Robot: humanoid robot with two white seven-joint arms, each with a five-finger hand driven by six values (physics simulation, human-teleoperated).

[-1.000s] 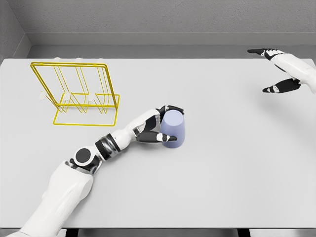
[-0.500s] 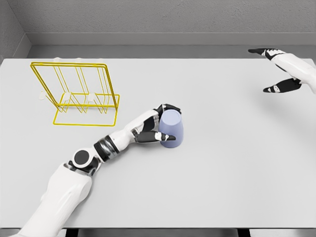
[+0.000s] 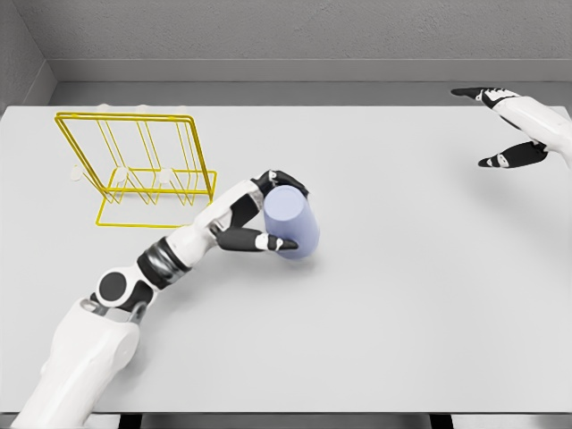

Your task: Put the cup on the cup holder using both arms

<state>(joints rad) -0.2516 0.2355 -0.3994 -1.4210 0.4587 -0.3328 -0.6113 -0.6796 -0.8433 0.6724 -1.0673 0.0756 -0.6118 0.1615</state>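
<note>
Cup [image 3: 293, 222] grasped, not yet on holder [image 3: 138, 170] — transfer left. Left hand [image 3: 259, 219] clamped round cup, tilted, mid-desk [image 3: 402, 295], right of holder and apart from it. Right hand [image 3: 505, 125] idle at far right edge, fingers spread, holding nothing. Count — one cup, one yellow wire holder, two hands.

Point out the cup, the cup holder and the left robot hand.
cup [image 3: 295, 223], head view, side wall.
cup holder [image 3: 125, 116], head view, top bar.
left robot hand [image 3: 253, 217], head view, palm.
</note>
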